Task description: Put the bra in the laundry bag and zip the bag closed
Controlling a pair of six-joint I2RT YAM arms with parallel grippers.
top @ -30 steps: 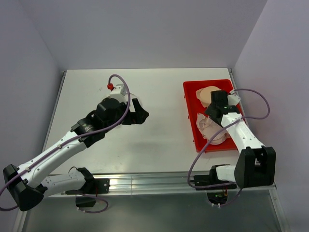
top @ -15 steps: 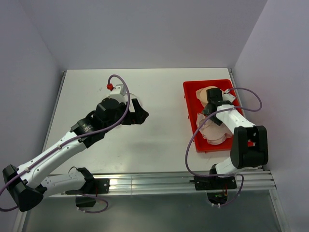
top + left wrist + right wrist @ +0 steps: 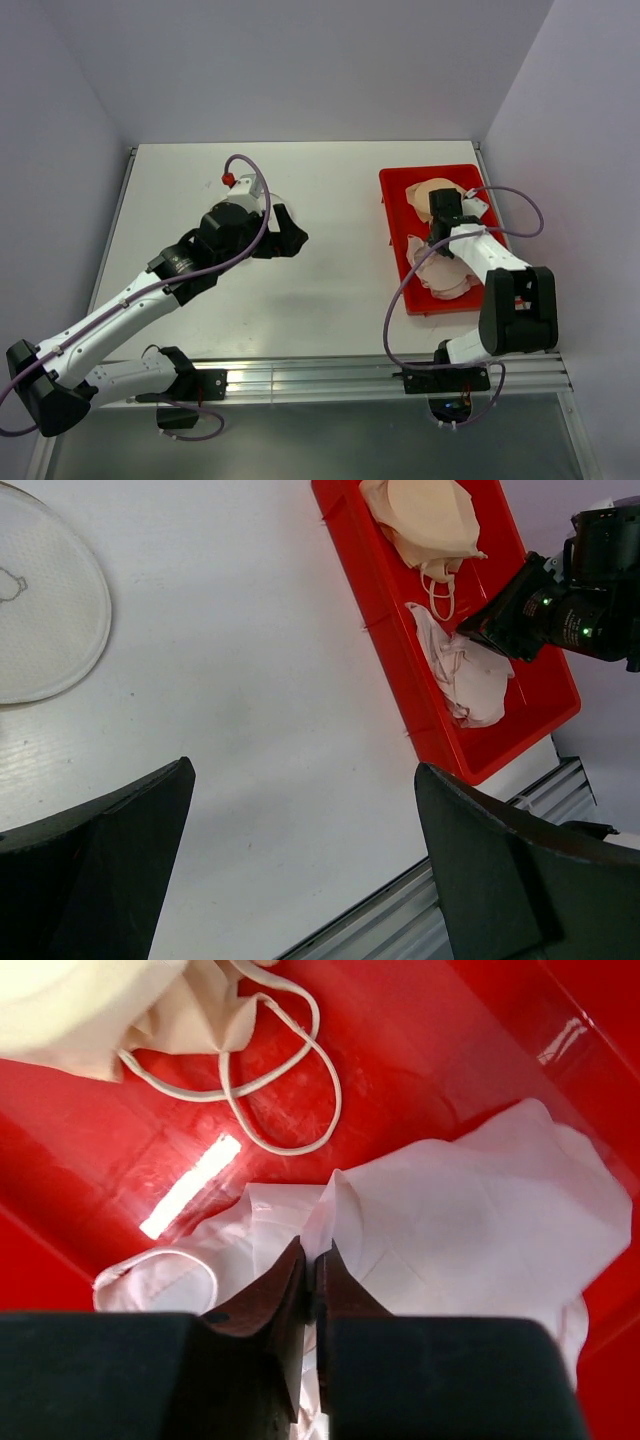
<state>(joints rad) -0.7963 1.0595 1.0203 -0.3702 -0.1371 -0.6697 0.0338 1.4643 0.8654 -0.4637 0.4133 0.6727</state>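
The laundry bag is laid flat on the white table at the left, with its mesh face and small dark mark turned up. The left gripper is held above the table near the bag, its jaws spread wide with nothing between them. At the right, a tan bra is seen at the far end of the red tray, and the bra at its near end. A fold of the bra is pinched between the closed fingers of the right gripper.

bra lies in tray, laundry bag well left.
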